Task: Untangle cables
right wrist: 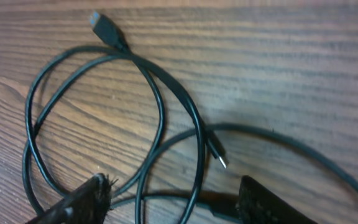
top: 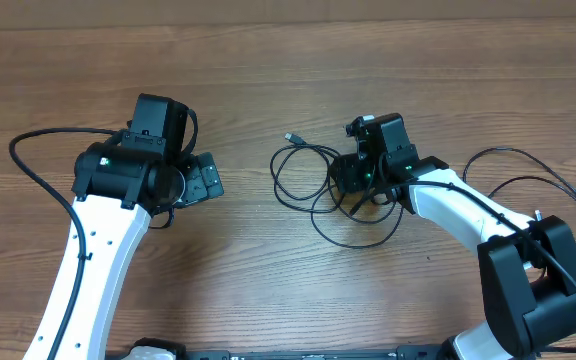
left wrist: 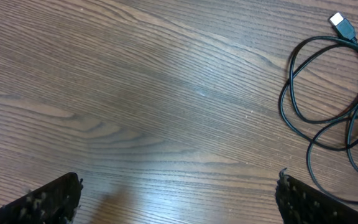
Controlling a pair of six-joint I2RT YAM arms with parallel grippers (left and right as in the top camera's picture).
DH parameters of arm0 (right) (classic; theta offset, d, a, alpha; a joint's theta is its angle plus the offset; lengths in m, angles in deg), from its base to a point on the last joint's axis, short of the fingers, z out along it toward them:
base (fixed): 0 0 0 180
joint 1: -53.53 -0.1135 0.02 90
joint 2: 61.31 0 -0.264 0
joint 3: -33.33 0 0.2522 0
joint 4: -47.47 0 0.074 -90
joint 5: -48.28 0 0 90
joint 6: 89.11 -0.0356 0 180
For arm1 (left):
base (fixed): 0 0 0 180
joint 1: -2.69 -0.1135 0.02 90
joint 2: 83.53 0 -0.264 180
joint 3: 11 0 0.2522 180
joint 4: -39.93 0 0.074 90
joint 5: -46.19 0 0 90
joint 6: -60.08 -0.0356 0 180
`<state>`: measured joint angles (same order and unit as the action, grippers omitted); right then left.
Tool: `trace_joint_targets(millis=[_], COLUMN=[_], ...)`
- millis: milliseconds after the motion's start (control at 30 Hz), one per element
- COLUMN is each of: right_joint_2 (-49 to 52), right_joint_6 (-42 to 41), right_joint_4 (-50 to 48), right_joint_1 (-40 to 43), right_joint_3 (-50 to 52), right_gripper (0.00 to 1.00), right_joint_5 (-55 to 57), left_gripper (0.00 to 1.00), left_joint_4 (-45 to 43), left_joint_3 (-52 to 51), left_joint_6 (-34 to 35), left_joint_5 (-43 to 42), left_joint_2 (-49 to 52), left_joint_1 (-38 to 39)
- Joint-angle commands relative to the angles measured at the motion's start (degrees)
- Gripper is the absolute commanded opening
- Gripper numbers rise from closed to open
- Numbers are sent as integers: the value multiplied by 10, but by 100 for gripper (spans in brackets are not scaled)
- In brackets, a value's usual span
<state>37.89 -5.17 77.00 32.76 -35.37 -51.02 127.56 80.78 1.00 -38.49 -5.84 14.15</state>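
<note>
My right claw (right wrist: 176, 202) is down over the cables (right wrist: 194, 121), its two fingers (right wrist: 86, 199) standing apart. Thin black strands run through the gap between them. The gap is much wider than any strand, so the claw is released and clamps nothing. I cannot tell whether either fingertip touches a cord.

Just ahead of this claw the cables spread over the table (right wrist: 291, 56) in loose, overlapping loops. Two rounds lie almost on top of each other to the left, and one longer strand sweeps off to the right. A small plug (right wrist: 219, 158) lies inside the loops, close in front of the fingers. A larger dark plug (right wrist: 101, 25) sits at the far edge of the loops, pointing away from me.

From above, my right claw (top: 353, 185) sits on the right side of the tangle. The cables (top: 275, 175) lie on the wood between my two arms, nearer the right one. The larger plug (top: 290, 135) sticks out at the top of the loops.

My left claw (left wrist: 176, 202) is spread wide and released, with only wood grain between its fingertips (left wrist: 42, 202). In its wrist view the cables (left wrist: 283, 99) curl at the right edge, and the plug (left wrist: 340, 22) shows in the upper corner, apart from both fingers. From above, the left claw (top: 203, 180) hangs over the table (top: 268, 60), left of the loops and separated from them by a strip of wood.
</note>
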Motion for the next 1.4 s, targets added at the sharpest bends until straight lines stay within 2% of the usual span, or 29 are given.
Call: trace_joint_targets(millis=[0,267,633,833,1033,1200,1367], right_joint_2=[22,61,61,61,61,61,50], right_joint_6=[-2,-2,-17,-50,-84,-117,-117], right_joint_4=[-8,-16,1,29,32,35,70], right_joint_1=[-3,-9,-9,-9,-9,-9,-7], right_joint_3=[3,3,3,3,3,3,-24], right_gripper=[61,59,32,25,7,4,4], right_joint_5=[-9,-13,-10,-10,-10,-11,-13], left_gripper=[100,100,100,100,100,100,100], left_joint_4=[5,9,9,9,9,11,11], left_joint_3=[0,0,0,0,0,0,0], left_joint_6=[-13,-13,-13,-13,-13,-13,-13], left_joint_5=[-5,-5,-5,-5,-5,-5,-5], left_joint_2=[2,2,2,2,2,2,2], left_joint_1=[-3,-3,-3,-3,-3,-3,-3])
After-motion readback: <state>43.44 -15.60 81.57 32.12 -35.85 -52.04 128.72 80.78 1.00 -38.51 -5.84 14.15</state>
